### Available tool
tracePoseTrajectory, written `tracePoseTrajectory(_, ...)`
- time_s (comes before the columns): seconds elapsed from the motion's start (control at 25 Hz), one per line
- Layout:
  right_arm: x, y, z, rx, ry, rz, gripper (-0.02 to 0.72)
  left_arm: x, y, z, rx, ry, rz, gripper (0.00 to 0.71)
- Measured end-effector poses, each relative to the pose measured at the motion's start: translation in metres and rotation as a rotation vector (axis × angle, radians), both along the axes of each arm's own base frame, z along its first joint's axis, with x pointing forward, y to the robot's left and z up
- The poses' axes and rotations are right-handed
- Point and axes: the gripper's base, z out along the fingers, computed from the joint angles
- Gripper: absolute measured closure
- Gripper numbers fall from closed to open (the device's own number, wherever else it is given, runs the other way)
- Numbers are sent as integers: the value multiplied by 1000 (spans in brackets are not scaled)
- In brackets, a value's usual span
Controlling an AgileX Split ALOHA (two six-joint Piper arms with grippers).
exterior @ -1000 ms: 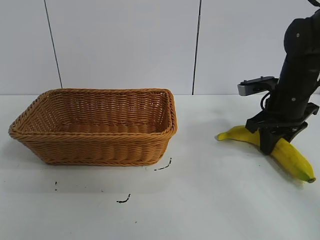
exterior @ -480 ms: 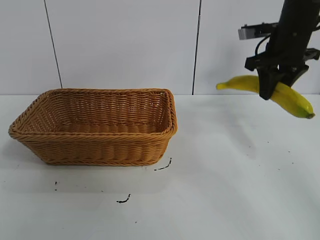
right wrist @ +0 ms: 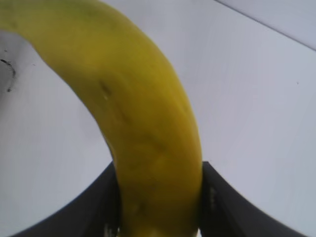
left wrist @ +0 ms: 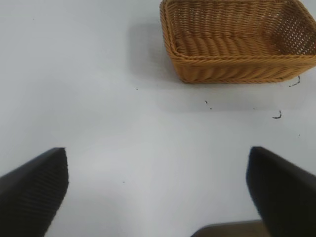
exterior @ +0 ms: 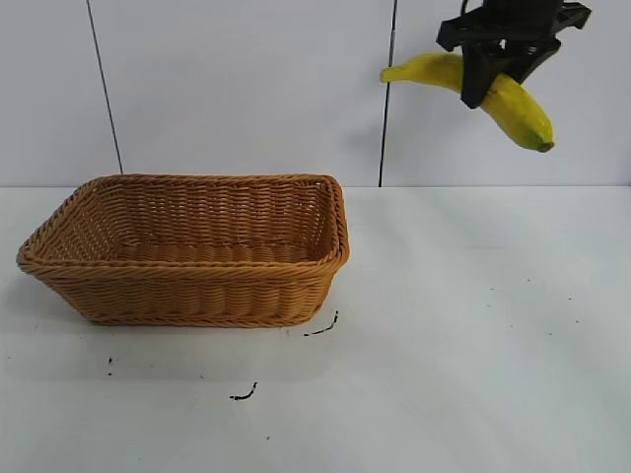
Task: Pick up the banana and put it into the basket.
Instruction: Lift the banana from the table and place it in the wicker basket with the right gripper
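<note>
My right gripper (exterior: 477, 87) is shut on the yellow banana (exterior: 518, 106) around its middle and holds it high in the air at the upper right, well above the table and to the right of the basket. In the right wrist view the banana (right wrist: 138, 113) fills the space between the dark fingers (right wrist: 219, 205). The tan woven basket (exterior: 59, 258) stands on the table at the left with nothing in it; it also shows in the left wrist view (left wrist: 232, 59). My left gripper (left wrist: 158, 190) is open and holds nothing, away from the basket and out of the exterior view.
The white table (exterior: 473, 335) carries a few small black marks (exterior: 322, 327) in front of the basket. A pale panelled wall (exterior: 246, 89) stands behind.
My right gripper has lifted the banana from the table at the right, straight up at first, then further up and to the left. The basket has not moved.
</note>
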Motion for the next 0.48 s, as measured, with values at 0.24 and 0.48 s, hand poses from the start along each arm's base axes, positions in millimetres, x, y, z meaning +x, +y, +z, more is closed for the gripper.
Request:
tracePoseTrajectory(0.24,-17,65,0,-32,-78,227,388,0,0,0,0,0,0,15)
tracePoseTrajectory(0.48,-30,130,-20,-69,-216,432,388,0,0,0,0,0,0,15)
